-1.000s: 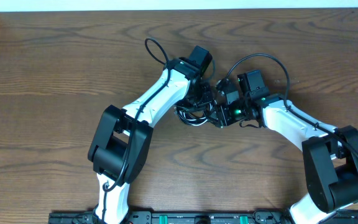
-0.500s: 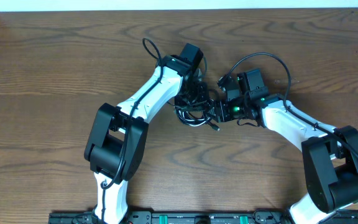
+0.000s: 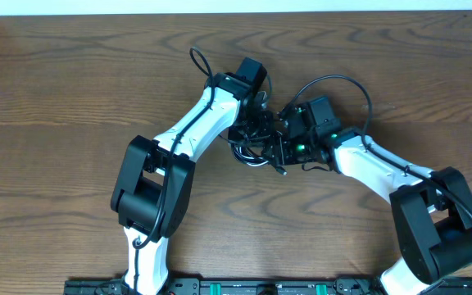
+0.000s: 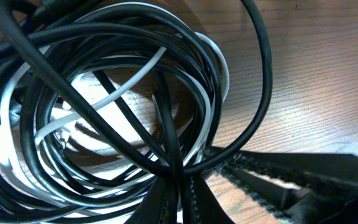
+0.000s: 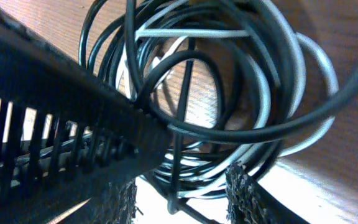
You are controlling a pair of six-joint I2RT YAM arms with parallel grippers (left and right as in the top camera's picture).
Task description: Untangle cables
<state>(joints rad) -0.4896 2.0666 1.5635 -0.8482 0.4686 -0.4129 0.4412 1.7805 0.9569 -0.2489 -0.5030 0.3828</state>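
Note:
The cables (image 3: 249,152) lie as one tangled coil of black cords and a white cord mid-table, between both arms. My left gripper (image 3: 256,129) reaches into the coil from above. In the left wrist view it (image 4: 180,202) is shut on a black strand (image 4: 168,130), with the white cord (image 4: 143,70) looping behind. My right gripper (image 3: 282,144) comes in from the right. In the right wrist view it (image 5: 182,202) stands open, its pads (image 5: 253,196) on either side of several strands of the coil (image 5: 180,124) without pinching them. The two grippers almost touch.
A plug end (image 3: 283,169) sticks out below the coil. The left finger (image 5: 61,124) fills the left of the right wrist view. The right finger (image 4: 291,177) lies beside the left jaws. Thick arm wires (image 3: 334,80) arch over both wrists. The wooden table (image 3: 72,90) surrounds everything.
The left gripper stayed nearly in place, still holding its strand. The right gripper slid left into the coil and its jaws spread a little wider.

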